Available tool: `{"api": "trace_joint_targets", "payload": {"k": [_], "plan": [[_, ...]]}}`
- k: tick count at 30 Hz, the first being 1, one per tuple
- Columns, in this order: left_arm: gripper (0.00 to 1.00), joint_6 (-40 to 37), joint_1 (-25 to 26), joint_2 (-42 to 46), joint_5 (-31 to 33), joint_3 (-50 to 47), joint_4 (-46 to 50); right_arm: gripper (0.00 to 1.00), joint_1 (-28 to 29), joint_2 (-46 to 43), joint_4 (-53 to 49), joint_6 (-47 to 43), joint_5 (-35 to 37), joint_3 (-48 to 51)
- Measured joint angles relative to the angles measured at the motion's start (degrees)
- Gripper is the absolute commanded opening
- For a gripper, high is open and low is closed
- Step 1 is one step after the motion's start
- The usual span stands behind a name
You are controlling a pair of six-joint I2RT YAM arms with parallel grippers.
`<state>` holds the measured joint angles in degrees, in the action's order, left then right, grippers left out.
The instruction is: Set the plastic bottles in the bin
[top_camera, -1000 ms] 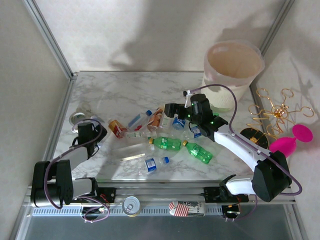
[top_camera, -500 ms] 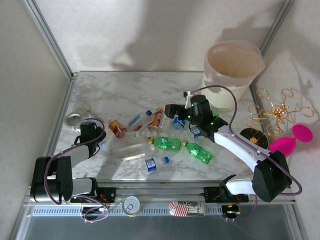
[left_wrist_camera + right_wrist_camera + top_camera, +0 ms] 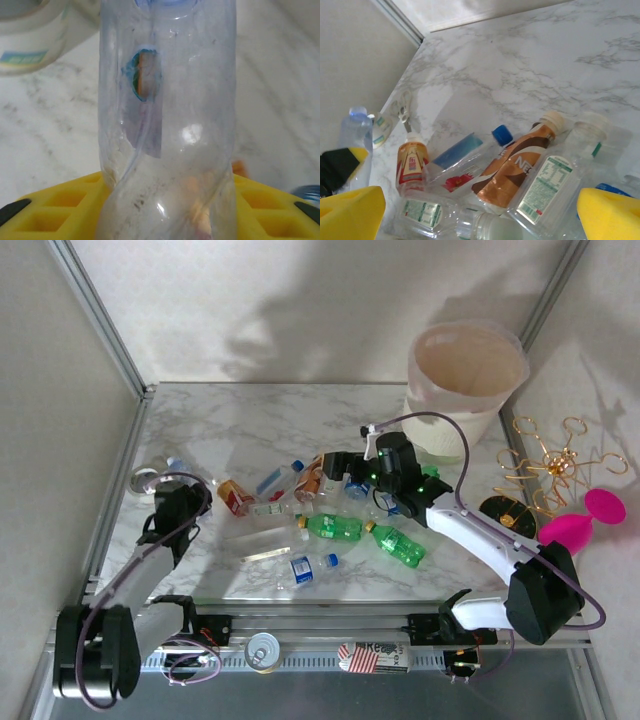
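My left gripper is closing on a clear bottle with a blue cap, upright at the table's left side; its yellow fingers press both flanks. My right gripper hangs open over the pile, its yellow fingers wide apart. Below it lie a brown-labelled bottle, a blue-capped clear bottle and an orange-labelled bottle. Two green bottles and a blue-labelled clear one lie nearer the front. The cream bin stands at the back right.
A roll of tape lies just left of my left gripper. A pink goblet, a gold wire rack and a black disc sit right of the table. A can rests on the front rail.
My left gripper has risen and is closing on the clear bottle beside the tape. My right gripper has edged left over the pile.
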<state>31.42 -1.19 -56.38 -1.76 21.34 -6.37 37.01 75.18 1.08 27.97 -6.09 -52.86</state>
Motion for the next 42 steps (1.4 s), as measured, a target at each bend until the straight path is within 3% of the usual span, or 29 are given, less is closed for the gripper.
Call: {"api": "trace_joint_targets", "payload": {"k": [8,13,21,31,37,42], "plan": [[0.45,-0.2,4.0,12.7,-7.1,2.0,-0.7,0.99,2.2,0.2,0.0,0.0,-5.2,-2.8],[0.45,0.2,9.0,15.2,-12.3,2.8,-3.6,0.99,2.2,0.8,3.2,1.3,-10.6,-4.9],[0.46,0.0,22.9,13.6,-15.6,2.8,-12.6,0.99,2.2,5.9,9.2,3.8,-19.3,-9.8],[0.47,-2.1,36.1,3.2,-10.6,3.2,-24.7,0.96,2.2,14.2,16.8,6.3,-25.7,-13.7],[0.48,-3.7,39.6,-1.5,-8.9,4.8,-25.7,0.87,2.2,15.4,19.4,7.4,-27.2,-13.7],[0.51,-4.2,40.4,-2.3,-7.4,4.8,-27.6,0.65,2.2,15.4,20.2,7.6,-27.1,-13.6]]}}
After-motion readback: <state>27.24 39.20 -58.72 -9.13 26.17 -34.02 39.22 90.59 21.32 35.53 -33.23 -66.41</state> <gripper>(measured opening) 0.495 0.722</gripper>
